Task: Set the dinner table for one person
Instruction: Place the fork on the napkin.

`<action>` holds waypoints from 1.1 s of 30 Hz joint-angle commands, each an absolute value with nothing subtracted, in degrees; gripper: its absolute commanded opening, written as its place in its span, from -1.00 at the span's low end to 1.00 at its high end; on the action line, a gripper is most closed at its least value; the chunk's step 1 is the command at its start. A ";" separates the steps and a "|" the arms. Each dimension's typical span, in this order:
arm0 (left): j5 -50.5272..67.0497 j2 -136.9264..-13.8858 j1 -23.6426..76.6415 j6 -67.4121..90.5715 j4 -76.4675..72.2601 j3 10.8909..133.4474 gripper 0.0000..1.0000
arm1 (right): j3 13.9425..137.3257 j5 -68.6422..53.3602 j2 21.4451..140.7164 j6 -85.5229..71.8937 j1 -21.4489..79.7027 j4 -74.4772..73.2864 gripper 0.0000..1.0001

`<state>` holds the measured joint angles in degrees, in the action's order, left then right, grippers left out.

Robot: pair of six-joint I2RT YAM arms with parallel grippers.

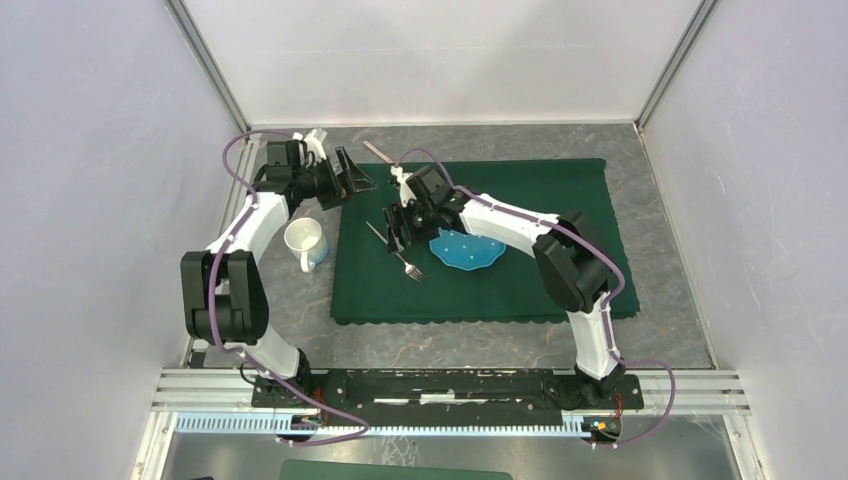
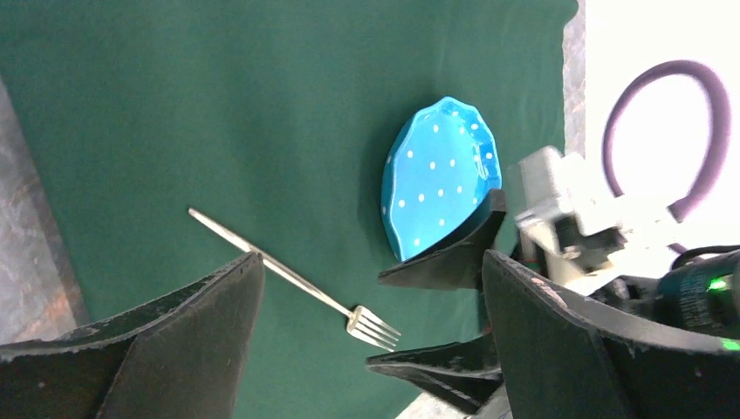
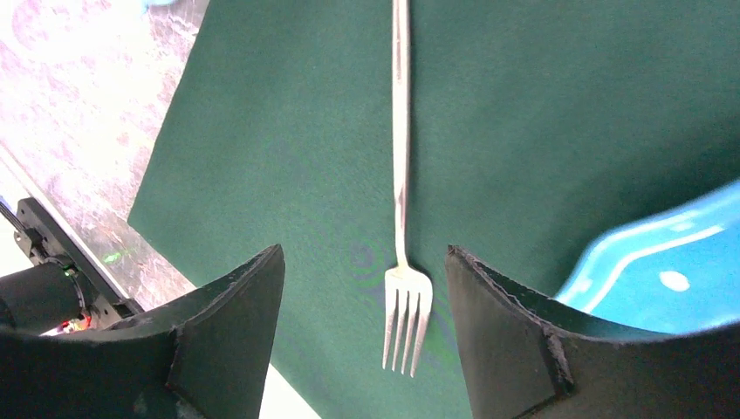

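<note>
The dark-grey stone-look dinner table (image 1: 450, 345) carried a dark green scalloped cloth (image 1: 540, 190). A slim steel fork (image 1: 400, 255) lay at the wavy blue dotted plate's (image 1: 467, 249) nine o'clock. The right gripper (image 3: 365, 253) straddled it, jaws apart; the left gripper (image 1: 355, 178) likewise gaped. Lifting straight up seemed safest.

Lab robot cell: white panel walls (image 1: 100, 150), aluminium frame rails (image 1: 700, 380).

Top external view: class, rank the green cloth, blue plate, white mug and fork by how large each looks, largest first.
1. green cloth, by far
2. blue plate
3. white mug
4. fork: it is longer than the mug but far thinner, so the last two are a close call.
</note>
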<state>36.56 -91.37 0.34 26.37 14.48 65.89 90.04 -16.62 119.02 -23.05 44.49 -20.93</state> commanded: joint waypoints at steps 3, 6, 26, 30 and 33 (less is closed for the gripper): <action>45.02 -95.97 0.18 11.99 18.14 74.94 1.00 | 89.15 -14.49 108.71 -24.76 39.40 -22.02 0.47; 45.46 -96.91 0.18 7.60 21.34 77.88 1.00 | 87.98 -14.42 105.44 -25.13 34.88 -22.65 0.48; 19.18 -108.02 14.92 -21.18 56.37 96.91 1.00 | 97.55 -18.00 102.88 -21.39 9.77 -29.41 0.41; 15.88 -109.29 18.55 -20.30 57.88 97.73 0.95 | 100.16 -19.86 104.72 -22.77 7.45 -28.66 0.36; 12.81 -109.42 19.57 -18.49 58.73 98.09 0.85 | 102.69 -21.23 106.71 -23.38 6.18 -28.61 0.34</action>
